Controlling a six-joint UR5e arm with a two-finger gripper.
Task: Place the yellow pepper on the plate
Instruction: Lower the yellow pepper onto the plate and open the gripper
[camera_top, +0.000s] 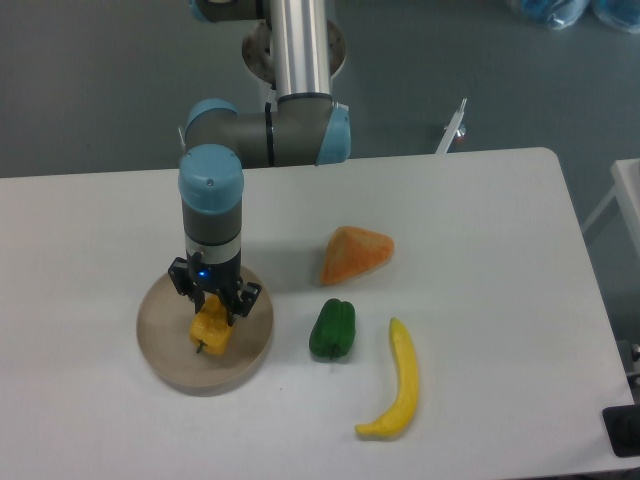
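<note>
The gripper (213, 312) pointed straight down over the plate (168, 362), its fingers clamped on the yellow pepper (211, 334), which sat over the plate's middle with its dark stem toward the camera; whether it touched the plate could not be told. The plate lay on the left part of a white worktop (480, 220). To its right lay a green pepper (333, 329), an orange wedge (355, 253) and a banana (394, 397). Behind the worktop stretched a grey floor (90, 80).
</note>
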